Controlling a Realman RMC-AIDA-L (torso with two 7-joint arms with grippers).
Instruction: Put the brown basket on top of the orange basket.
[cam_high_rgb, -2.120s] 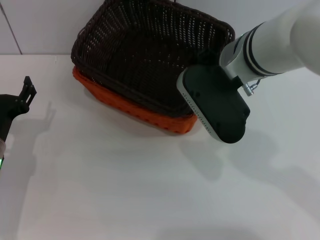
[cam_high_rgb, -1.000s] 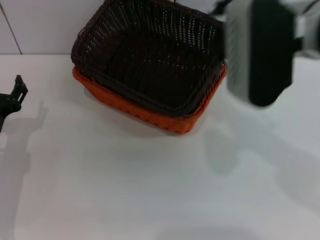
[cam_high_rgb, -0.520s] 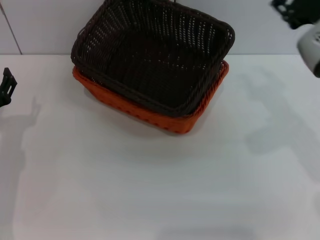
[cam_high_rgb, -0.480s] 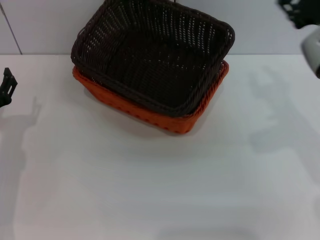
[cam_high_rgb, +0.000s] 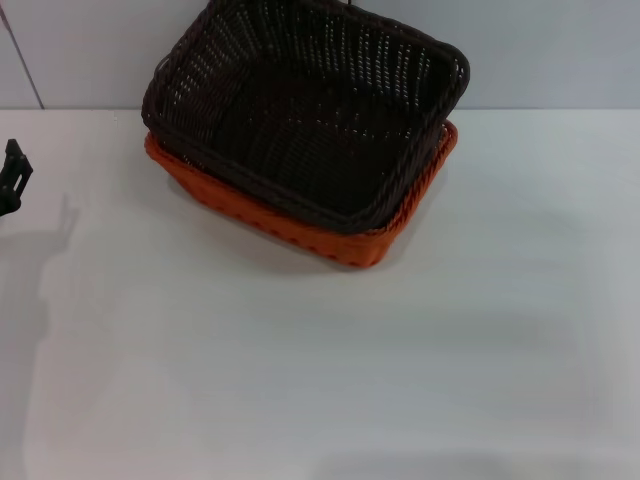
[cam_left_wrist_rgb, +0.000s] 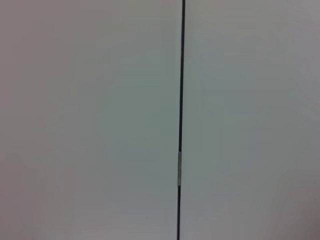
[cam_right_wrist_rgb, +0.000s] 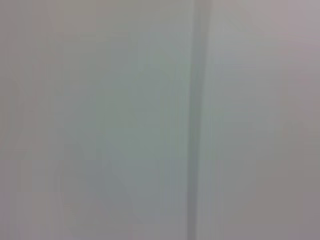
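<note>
The brown basket (cam_high_rgb: 300, 110) sits nested on top of the orange basket (cam_high_rgb: 345, 243) at the back middle of the white table in the head view. Only the orange basket's rim and front wall show beneath it. The brown basket is empty. My left gripper (cam_high_rgb: 12, 178) shows only as a dark tip at the far left edge, well clear of the baskets. My right gripper is out of view. Both wrist views show only a plain wall with a vertical seam.
The white table (cam_high_rgb: 320, 360) stretches in front of and to both sides of the baskets. A light wall (cam_high_rgb: 560, 50) rises right behind them.
My right arm has pulled up and away from the baskets and left the head view. My left gripper has drawn back toward the left edge. The baskets have not moved.
</note>
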